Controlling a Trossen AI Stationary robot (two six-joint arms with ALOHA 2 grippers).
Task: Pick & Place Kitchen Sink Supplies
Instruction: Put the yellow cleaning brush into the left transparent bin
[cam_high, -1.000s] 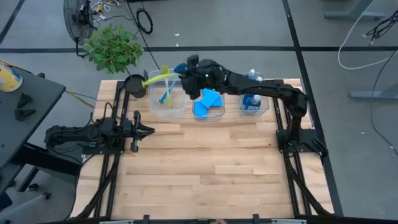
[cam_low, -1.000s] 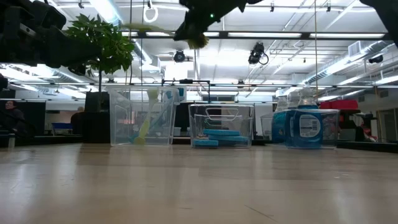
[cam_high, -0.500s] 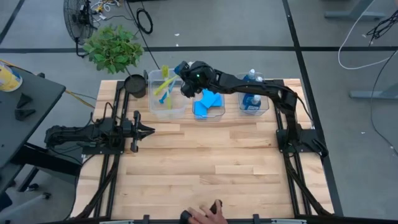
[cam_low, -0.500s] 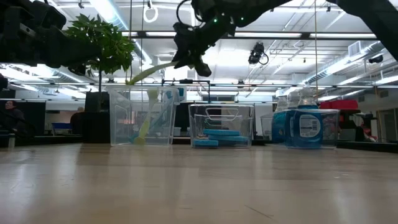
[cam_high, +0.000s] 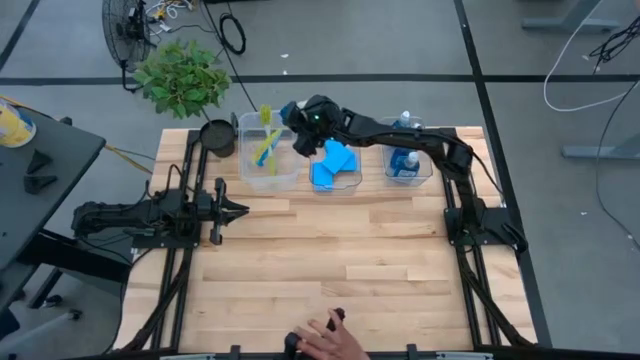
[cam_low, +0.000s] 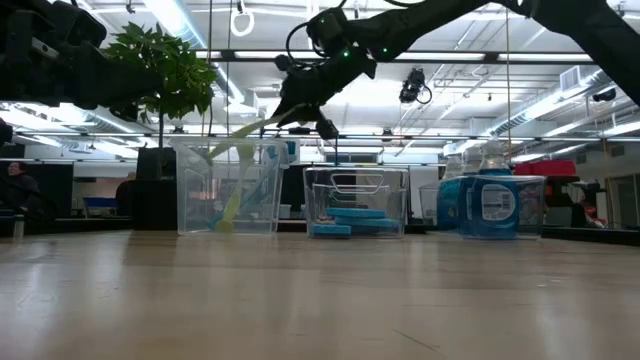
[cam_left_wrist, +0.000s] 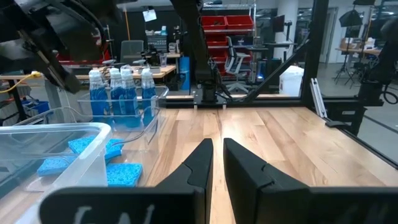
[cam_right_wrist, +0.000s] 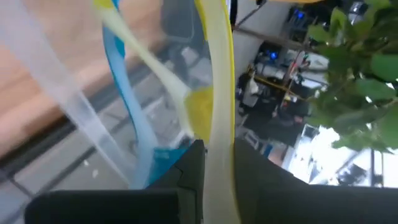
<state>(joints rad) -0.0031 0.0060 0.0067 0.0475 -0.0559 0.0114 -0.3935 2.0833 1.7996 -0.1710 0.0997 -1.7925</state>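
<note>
No text, brand or number could be read anywhere in these views. The blue bottles (cam_low: 490, 207) carried pale labels, but their print was too small to make out.

Right wrist view: yellow-green brush (cam_right_wrist: 217, 93) handle cut off at both edges; bin (cam_right_wrist: 68, 124) contents blurred, 2 further brushes indistinct
</note>
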